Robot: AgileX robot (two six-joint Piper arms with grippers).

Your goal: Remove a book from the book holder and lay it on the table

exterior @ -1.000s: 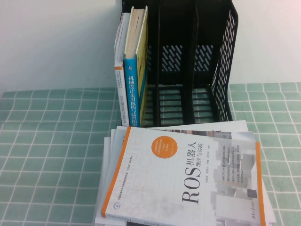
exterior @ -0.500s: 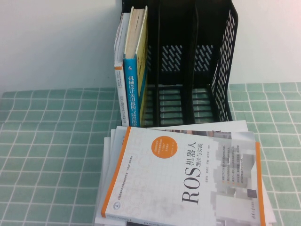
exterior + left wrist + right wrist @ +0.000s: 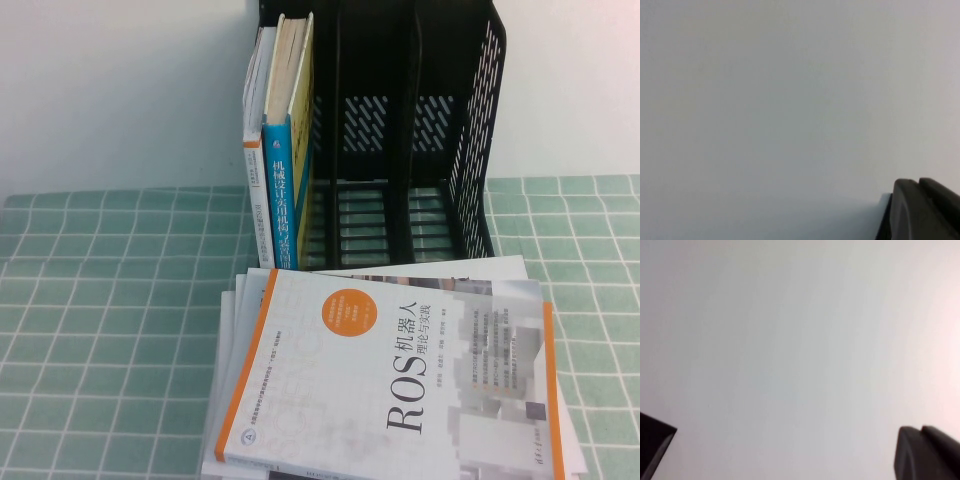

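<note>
The book [image 3: 284, 190], thick with a blue-teal spine and pale yellow cover, stands upright in the leftmost compartment of the black book holder [image 3: 472, 150] at the back of the table [image 3: 100, 300]. The holder's other two compartments are empty. Neither gripper shows in the high view. My left gripper [image 3: 922, 212] shows only as a dark part at the edge of the left wrist view, facing a blank pale wall. My right gripper [image 3: 785, 452] faces the same blank wall, open and empty, with one dark fingertip [image 3: 925, 452] at each side of the view.
A thinner white-grey book with an orange spine [image 3: 255, 170] stands against the book's left side. A white "ROS" book with orange edges [image 3: 400, 370] lies on a stack of white books in front of the holder. Green gridded cloth lies to the left and right.
</note>
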